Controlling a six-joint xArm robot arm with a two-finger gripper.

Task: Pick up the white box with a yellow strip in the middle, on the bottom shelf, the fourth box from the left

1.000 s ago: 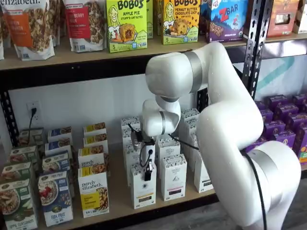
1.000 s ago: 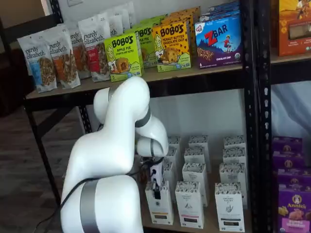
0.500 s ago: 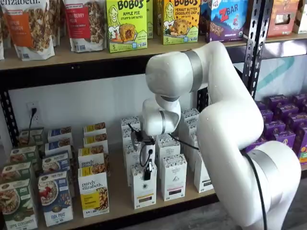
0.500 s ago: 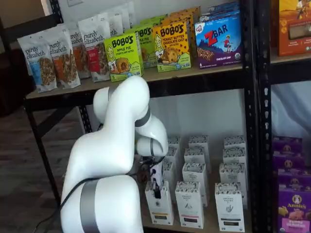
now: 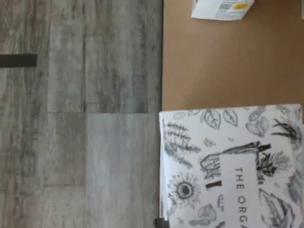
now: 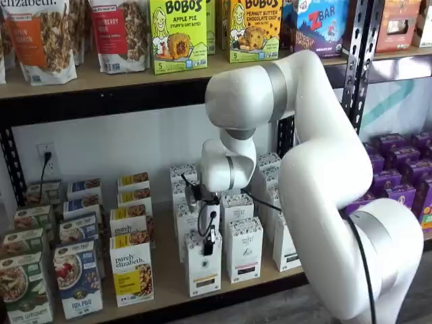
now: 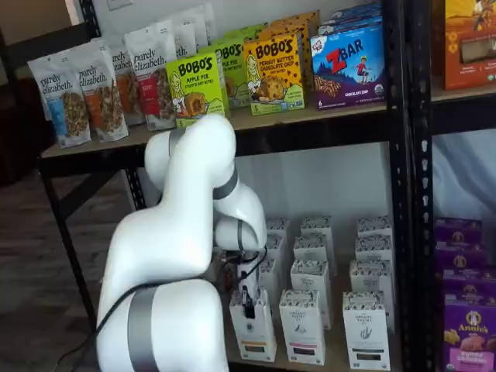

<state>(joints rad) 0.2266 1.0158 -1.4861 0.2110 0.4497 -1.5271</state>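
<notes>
i read gripper (image 6: 208, 244) clamped on white box (image 6: 202, 266) | one fingertip visible on carton front | below: bottom shelf (image 6: 169, 273), grey plank floor (image 5: 80, 114)

The arm (image 6: 317, 182) is hiding the white cartons behind and right of the pincer (image 6: 208, 243) in one shelf view. In the wrist view the white box (image 5: 232, 166) is running off the edge, its lettering cut short, and another carton (image 5: 221, 8) is showing only a corner.

Soft, even indoor light fills both shelf views — slightly grainy, shadows faint; the wrist view is mildly blurred throughout.
</notes>
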